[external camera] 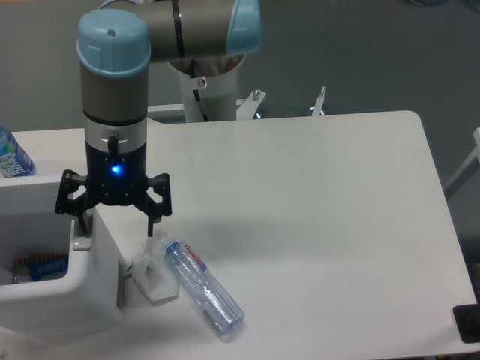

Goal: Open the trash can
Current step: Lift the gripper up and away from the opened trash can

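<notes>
The gripper [114, 222] hangs with jaws spread wide and holding nothing over the right rim of the open-topped white trash can [64, 289] at the table's [315, 225] left edge, a clear bottle [204, 286] lying just beside it.

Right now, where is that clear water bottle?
The water bottle lies on its side on the white table, low and left of centre, just right of the trash can, below the end effector.

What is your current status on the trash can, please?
Gripper open, above the trash can's right edge. Bin interior visible, items inside. Clear water bottle lying on the table beside the bin, not blocking.
</notes>
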Controlling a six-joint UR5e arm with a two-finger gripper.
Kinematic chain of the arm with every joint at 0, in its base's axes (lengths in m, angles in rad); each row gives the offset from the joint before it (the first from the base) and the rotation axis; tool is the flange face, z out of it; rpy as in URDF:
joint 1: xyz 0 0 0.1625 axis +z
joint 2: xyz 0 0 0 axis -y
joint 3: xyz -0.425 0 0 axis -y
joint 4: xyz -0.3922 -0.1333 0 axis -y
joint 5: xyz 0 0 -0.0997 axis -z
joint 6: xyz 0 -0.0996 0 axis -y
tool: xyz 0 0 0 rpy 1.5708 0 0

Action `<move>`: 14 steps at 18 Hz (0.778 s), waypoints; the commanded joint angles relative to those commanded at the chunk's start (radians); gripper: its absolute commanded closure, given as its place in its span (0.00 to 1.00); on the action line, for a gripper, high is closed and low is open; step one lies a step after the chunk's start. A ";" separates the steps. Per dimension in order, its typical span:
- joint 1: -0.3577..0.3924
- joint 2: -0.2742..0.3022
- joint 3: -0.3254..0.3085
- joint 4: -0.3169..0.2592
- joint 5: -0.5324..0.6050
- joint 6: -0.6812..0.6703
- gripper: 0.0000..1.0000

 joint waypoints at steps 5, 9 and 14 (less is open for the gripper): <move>0.037 0.012 0.046 -0.003 0.230 0.015 0.00; 0.092 0.025 0.040 -0.015 0.379 0.122 0.00; 0.141 0.051 -0.050 -0.089 0.485 0.365 0.00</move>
